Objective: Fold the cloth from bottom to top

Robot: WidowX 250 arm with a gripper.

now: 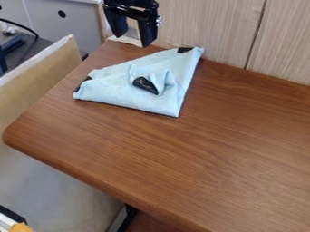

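The black gripper [133,38] hangs at the top of the view, above the table's back edge and behind the cloth, its two fingers apart with nothing between them. Below it and a little to the right, the light blue cloth [115,88] lies on the brown table, folded into a rough triangle. One flap is bunched up in its middle and shows a black patch. Two more black patches show at the cloth's upper right and left corners. Gripper and cloth do not touch.
The wooden table [200,158] reaches to the right and front, with a rounded corner at left. A wood-grain panel [205,27] stands along its back edge. A beige board [42,74] stands beside the table at left.
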